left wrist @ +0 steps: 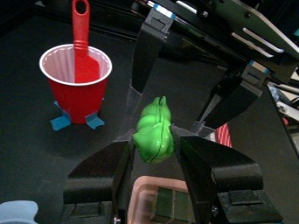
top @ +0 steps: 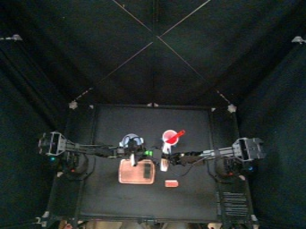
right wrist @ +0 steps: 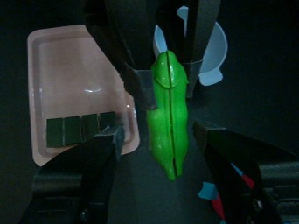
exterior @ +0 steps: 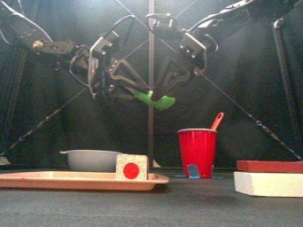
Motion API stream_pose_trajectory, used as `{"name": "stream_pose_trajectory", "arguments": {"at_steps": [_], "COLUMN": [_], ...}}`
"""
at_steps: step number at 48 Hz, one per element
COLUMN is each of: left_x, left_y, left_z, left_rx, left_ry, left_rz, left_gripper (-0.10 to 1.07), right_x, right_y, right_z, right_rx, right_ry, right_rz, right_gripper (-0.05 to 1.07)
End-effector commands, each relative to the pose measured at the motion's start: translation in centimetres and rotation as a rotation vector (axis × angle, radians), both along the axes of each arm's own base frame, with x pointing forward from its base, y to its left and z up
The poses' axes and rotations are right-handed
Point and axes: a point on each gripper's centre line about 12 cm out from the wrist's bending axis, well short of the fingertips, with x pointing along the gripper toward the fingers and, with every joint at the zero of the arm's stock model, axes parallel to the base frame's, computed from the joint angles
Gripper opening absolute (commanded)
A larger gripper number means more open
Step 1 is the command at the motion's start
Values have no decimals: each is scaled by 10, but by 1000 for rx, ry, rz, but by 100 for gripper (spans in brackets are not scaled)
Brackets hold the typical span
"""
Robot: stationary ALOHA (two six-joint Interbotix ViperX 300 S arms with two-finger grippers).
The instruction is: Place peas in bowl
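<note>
The peas, a bright green pod, hang in the air above the table's middle, between both grippers. My left gripper holds one end of the pod between its jaws. My right gripper stands open around the pod's other end. In the front view the pod tilts, with the left gripper on one side and the right gripper on the other. The pale blue bowl sits just behind the arms, left of centre, and shows low on the table in the front view.
A pink tray lies under the grippers, with a white box marked by a red dot on it. A red cup holding a red spoon stands right of the bowl. A small red and white block lies near the front, right of the tray.
</note>
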Motion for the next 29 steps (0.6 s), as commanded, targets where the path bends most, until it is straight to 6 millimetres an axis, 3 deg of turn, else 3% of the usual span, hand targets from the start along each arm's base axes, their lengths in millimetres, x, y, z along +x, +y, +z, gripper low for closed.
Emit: {"name": "stream_pose_trajectory", "arguments": {"at_steps": [1, 15, 29], "left_x": [2, -12, -54], "left_y": [1, 8, 29], "left_z": [6, 0, -8], "left_rx": [9, 17, 62], "left_ry": [-24, -1, 16], "left_rz": [1, 16, 65], "left_gripper": [63, 63, 62], "right_x": [-2, -12, -32], "right_y": [-1, -1, 1], "right_z": [20, 27, 28], "right_rx": [-1, 10, 63], "right_ry": [-51, -65, -72], "right_rz": [-2, -10, -30], "right_gripper": [95, 95, 95]}}
